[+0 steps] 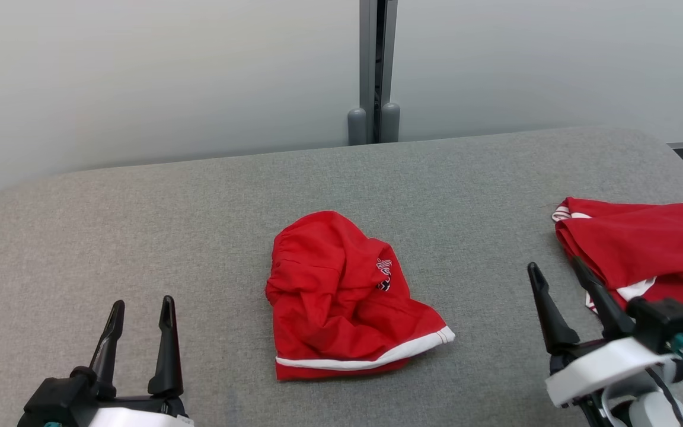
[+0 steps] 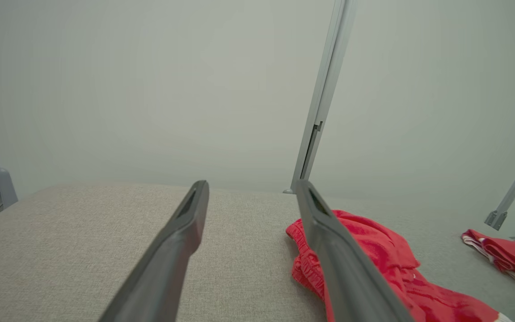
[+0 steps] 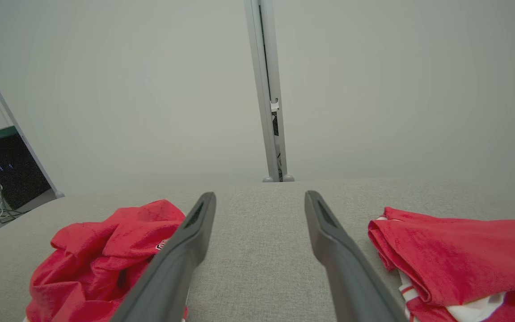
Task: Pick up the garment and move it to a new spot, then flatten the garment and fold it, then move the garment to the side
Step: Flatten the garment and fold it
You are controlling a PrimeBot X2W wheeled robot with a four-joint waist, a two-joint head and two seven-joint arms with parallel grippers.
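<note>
A crumpled red garment (image 1: pixel 341 296) with white trim and a small logo lies in a heap in the middle of the grey padded table (image 1: pixel 199 207). It also appears at the right in the left wrist view (image 2: pixel 373 264) and at the left in the right wrist view (image 3: pixel 101 259). My left gripper (image 1: pixel 141 311) hovers open at the lower left, well to the left of the heap, with nothing between its fingers. My right gripper (image 1: pixel 555 270) is open at the lower right, between the heap and a second red cloth, holding nothing.
A folded red garment with white stripes (image 1: pixel 638 255) lies at the table's right edge, close to my right gripper; it shows too in the right wrist view (image 3: pixel 454 255). Pale wall panels with a grey post (image 1: pixel 374 71) stand behind the table.
</note>
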